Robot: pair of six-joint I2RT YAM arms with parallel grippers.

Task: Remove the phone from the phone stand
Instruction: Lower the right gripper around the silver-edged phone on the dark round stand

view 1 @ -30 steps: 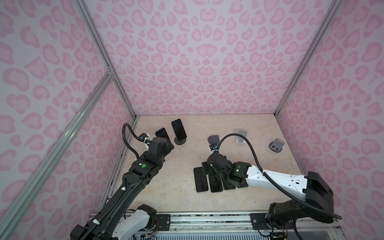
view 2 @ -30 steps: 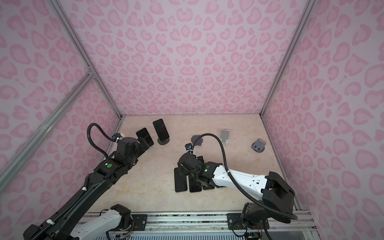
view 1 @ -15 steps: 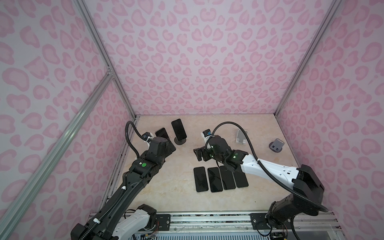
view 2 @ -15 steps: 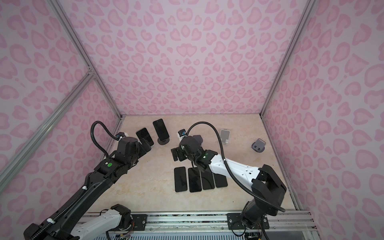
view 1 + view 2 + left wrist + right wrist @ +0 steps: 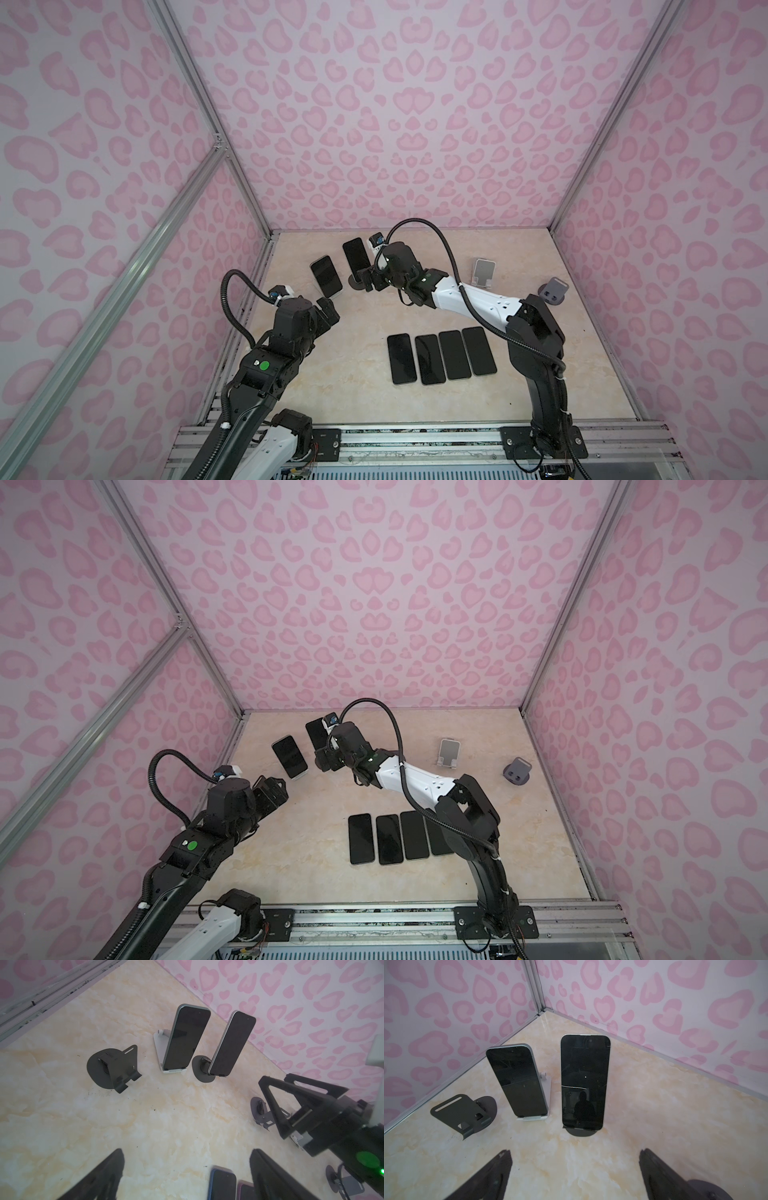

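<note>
Two dark-screened phones lean upright at the back left. One phone point(image 5: 326, 276) point(image 5: 289, 756) point(image 5: 186, 1036) point(image 5: 517, 1080) rests on a white stand point(image 5: 159, 1051). The other phone point(image 5: 356, 255) point(image 5: 584, 1080) point(image 5: 231, 1043) sits on a dark round-based stand point(image 5: 580, 1132). My right gripper point(image 5: 365, 280) point(image 5: 326, 760) point(image 5: 575, 1167) faces this phone from just in front, open and empty, touching nothing. My left gripper point(image 5: 328, 309) point(image 5: 272, 789) point(image 5: 187, 1167) hovers open and empty just in front of the phone on the white stand.
Several phones point(image 5: 442, 357) lie flat in a row at the front middle. Empty stands: a dark one point(image 5: 112, 1068) point(image 5: 463, 1113) by the left wall, a silver one point(image 5: 484, 272) and a grey one point(image 5: 552, 291) at the back right. Walls enclose three sides.
My right arm has lifted off the row of flat phones and swung back and left to the phone on the dark stand, its jaws now wide. The left arm drew back a little from the phone on the white stand.
</note>
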